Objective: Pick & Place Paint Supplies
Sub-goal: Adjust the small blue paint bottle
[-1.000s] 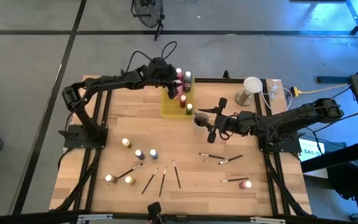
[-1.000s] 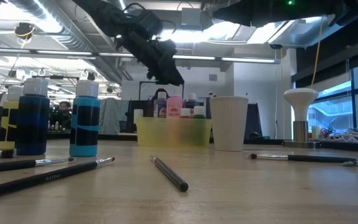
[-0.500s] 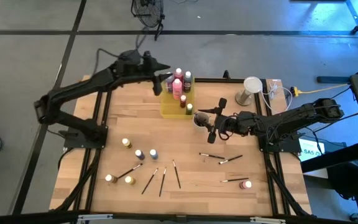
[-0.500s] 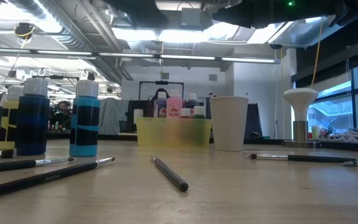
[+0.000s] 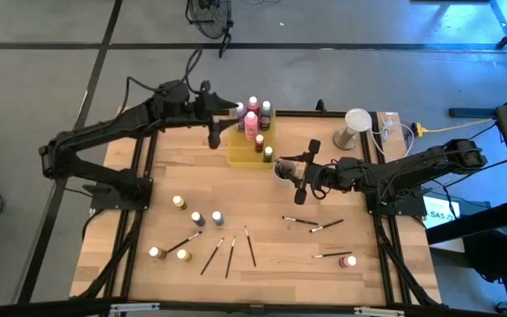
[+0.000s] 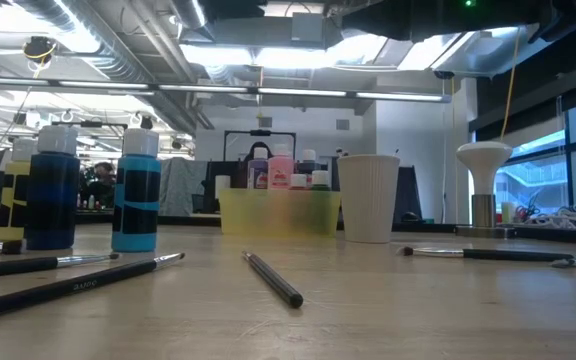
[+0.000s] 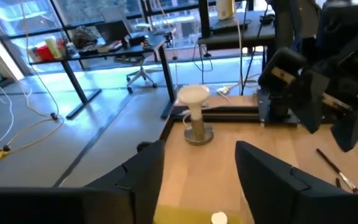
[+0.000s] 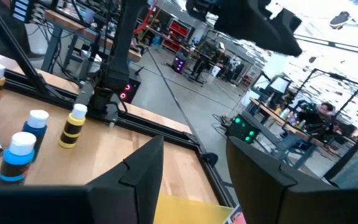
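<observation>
Several small paint bottles [image 5: 255, 119], a pink one among them, stand in the yellow tray [image 5: 238, 158] at the far middle of the table. My left gripper [image 5: 227, 114] hangs high beside the tray's left end, open, with nothing between its fingers [image 7: 199, 149]. My right gripper [image 5: 290, 172] hovers open [image 8: 194, 146] over the pale cup [image 5: 280, 171] right of the tray. Loose bottles [image 5: 198, 218] stand on the near left part of the table and one [image 5: 350, 261] at the near right. Thin dark brushes [image 5: 231, 255] [image 5: 326, 226] lie flat on the near half.
A white mushroom-shaped stand [image 5: 355, 123] and cables sit at the far right corner. In the low view the ribbed cup [image 6: 368, 197] stands right of the tray [image 6: 278, 212], and two blue bottles [image 6: 136, 190] stand at the left.
My left gripper has risen from over the yellow tray and drawn back toward the table's left edge, leaving the low view. The pink bottle it hovered over stands upright in the tray. My right gripper has kept still.
</observation>
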